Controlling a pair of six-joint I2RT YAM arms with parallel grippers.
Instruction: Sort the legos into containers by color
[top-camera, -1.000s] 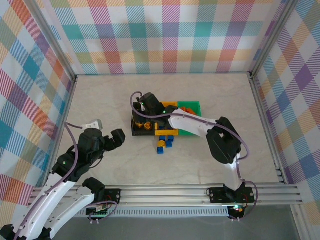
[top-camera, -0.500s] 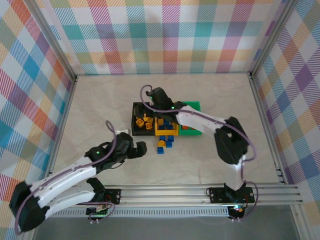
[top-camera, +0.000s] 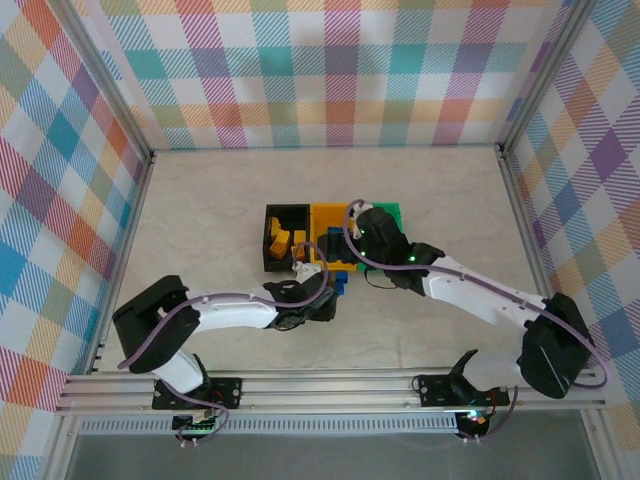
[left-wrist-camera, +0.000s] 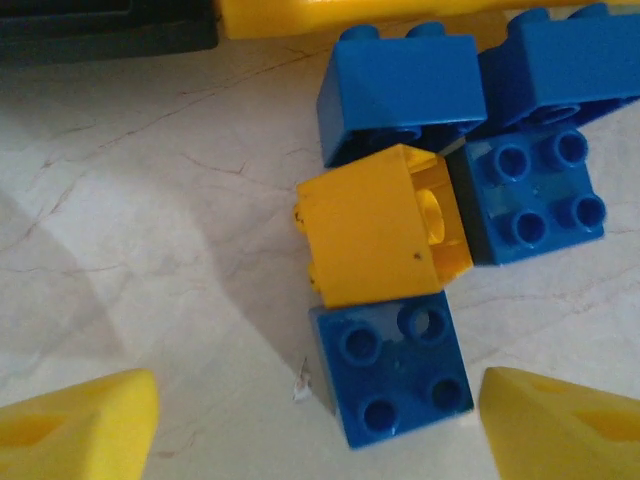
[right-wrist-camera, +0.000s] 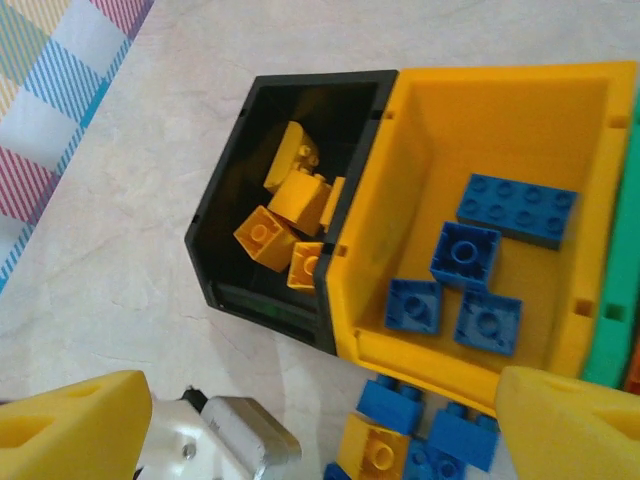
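The pale marbled tabletop (top-camera: 200, 200) carries three small open plastic bins side by side: the black bin (right-wrist-camera: 262, 296), the yellow bin (right-wrist-camera: 500, 120) and the green bin (top-camera: 392, 210). The right gripper (right-wrist-camera: 320, 430) hangs over them, its jaws spread wide and holding nothing. The left gripper (left-wrist-camera: 320, 420) sits low just in front of the yellow bin, its jaws parted on either side of a loose cluster. Yellow studded bricks (right-wrist-camera: 285, 215) lie in the black bin and blue studded bricks (right-wrist-camera: 465, 255) in the yellow bin. In the cluster, four loose blue bricks (left-wrist-camera: 395, 375) crowd one tipped yellow brick (left-wrist-camera: 380, 225).

Robot lab cell, aluminium frame (top-camera: 330, 385), plaid cloth walls (top-camera: 330, 70), marbled tabletop (top-camera: 200, 200)
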